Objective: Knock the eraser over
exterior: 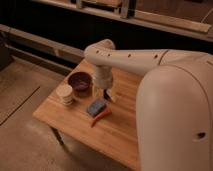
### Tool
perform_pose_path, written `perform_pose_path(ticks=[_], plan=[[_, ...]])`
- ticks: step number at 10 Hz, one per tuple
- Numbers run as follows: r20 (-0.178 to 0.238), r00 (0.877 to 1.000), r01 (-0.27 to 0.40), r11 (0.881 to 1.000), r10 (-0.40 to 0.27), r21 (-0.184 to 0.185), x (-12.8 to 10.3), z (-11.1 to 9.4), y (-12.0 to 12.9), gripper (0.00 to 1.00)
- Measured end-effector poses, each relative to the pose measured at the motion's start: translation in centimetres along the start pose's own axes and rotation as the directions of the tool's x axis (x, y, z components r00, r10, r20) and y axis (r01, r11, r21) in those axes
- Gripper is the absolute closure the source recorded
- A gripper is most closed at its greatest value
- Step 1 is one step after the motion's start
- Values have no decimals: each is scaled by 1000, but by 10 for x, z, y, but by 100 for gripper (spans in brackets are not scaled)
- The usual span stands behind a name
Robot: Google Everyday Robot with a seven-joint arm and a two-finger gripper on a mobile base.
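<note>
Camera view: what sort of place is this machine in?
Probably a lab or workshop test corner: a light wooden table on a bare concrete floor, long dark ledges behind. The white arm's gripper hangs over the table beside a dark round bowl.
</note>
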Motion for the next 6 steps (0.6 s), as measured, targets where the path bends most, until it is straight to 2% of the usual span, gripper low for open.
perform_pose_path(ticks=[2,3,6], plan=[[4,999,-46,998,46,31,-8,-3,-21,35],[6,997,-83,995,83,59,-13,-4,-40,35],[8,988,-152,982,152,112,-26,-1,-77,35]])
